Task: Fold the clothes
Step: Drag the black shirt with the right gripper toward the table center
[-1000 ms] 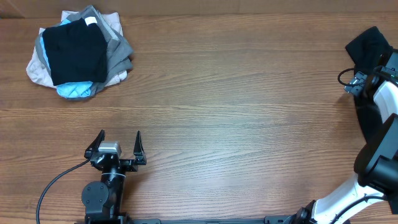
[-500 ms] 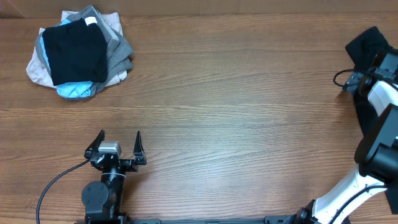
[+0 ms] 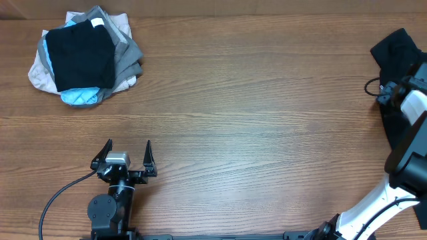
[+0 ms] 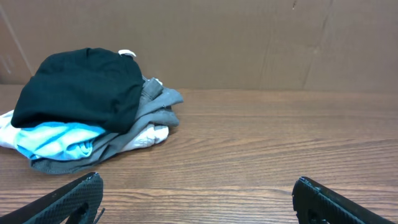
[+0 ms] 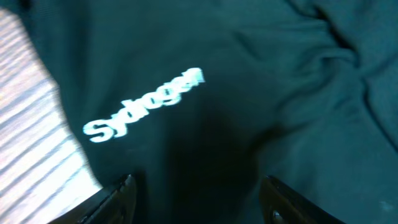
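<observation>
The clothes are a black shirt lying crumpled at the table's far right edge. In the right wrist view it fills the frame, its white "Sydrogen" lettering blurred. My right gripper is pressed down into this fabric. Its jaws stand apart, with dark cloth bunched between the fingertips. From overhead, the right arm hides that gripper. My left gripper rests open near the front left, holding nothing, and its fingertips hover over bare wood.
A stacked pile of black, grey, beige and light-blue garments sits at the back left corner, also seen ahead of the left gripper. A cardboard wall stands behind the wooden table.
The right wrist has shifted slightly toward the right edge, over the black shirt. The left arm and the pile have not moved.
</observation>
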You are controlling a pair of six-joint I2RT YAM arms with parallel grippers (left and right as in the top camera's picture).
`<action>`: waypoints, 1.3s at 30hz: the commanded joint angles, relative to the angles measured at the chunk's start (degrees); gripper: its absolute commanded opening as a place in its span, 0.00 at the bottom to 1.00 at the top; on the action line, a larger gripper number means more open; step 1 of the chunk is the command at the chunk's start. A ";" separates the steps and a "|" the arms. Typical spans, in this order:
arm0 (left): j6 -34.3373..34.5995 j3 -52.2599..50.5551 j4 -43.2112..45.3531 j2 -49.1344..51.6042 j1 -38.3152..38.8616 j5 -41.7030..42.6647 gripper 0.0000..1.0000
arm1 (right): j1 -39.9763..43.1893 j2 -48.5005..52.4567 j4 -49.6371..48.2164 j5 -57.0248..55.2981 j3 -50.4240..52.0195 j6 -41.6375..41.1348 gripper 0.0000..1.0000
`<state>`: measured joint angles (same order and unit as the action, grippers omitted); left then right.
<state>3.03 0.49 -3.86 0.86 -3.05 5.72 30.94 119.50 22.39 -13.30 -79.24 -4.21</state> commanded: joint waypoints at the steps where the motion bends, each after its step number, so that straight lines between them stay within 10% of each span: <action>1: 0.17 -0.22 -0.04 -0.61 -0.37 -0.37 1.00 | 0.94 0.33 -0.70 1.90 -1.40 0.22 0.68; 24: 0.17 -0.22 -0.07 -0.61 -0.37 -0.37 1.00 | -0.11 3.37 -1.99 10.43 -1.40 5.95 0.78; 29: 0.17 -0.22 -0.04 -0.61 -0.37 -0.37 1.00 | -0.11 3.43 -2.58 9.20 -1.40 5.95 0.55; 35: 0.17 -0.22 -0.04 -0.61 -0.37 -0.37 1.00 | -0.13 3.28 -1.90 6.82 -1.42 5.92 0.04; 39: 0.17 -0.22 -0.04 -0.61 -0.37 -0.37 1.00 | -0.85 2.60 -0.46 9.46 -1.42 5.95 0.04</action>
<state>3.03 0.49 -3.86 0.86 -3.05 5.72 30.94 121.80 21.23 -5.67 -79.66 1.74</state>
